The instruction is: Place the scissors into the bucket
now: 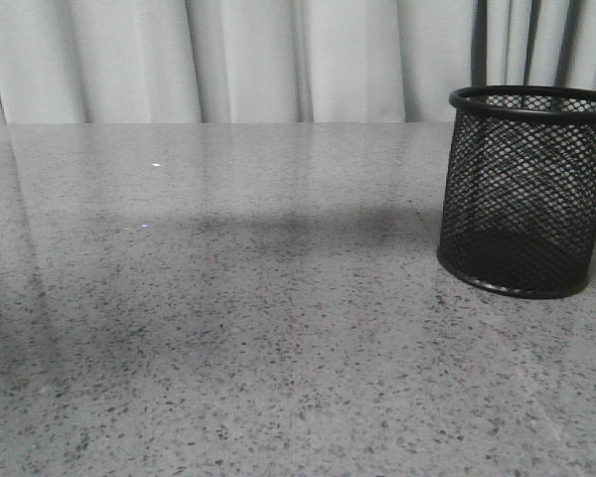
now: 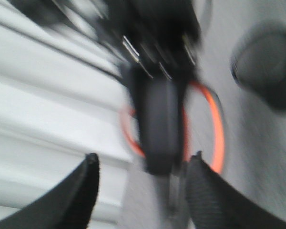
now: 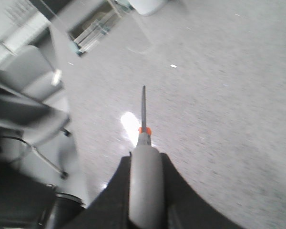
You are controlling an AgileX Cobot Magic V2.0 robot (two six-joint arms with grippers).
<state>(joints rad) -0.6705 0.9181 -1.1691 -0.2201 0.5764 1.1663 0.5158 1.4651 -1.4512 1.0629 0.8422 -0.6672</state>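
Note:
The bucket [image 1: 526, 189], a black wire-mesh cylinder, stands upright on the table at the right in the front view; neither gripper shows there. In the right wrist view my right gripper [image 3: 145, 160] is shut on the grey handle of the scissors [image 3: 144, 138], the dark blade pointing away over the table. The blurred left wrist view shows the scissors' orange-lined loops [image 2: 215, 133] held by the right gripper [image 2: 159, 143], just beyond my left gripper [image 2: 143, 191], whose fingers stand wide apart. A dark round blur there [image 2: 269, 67] may be the bucket.
The speckled grey table [image 1: 228, 328] runs back to a white curtain [image 1: 228, 60]. The right wrist view shows a chair [image 3: 28, 105] beyond the table's edge and a dark round rim [image 3: 62, 207] low beside the fingers.

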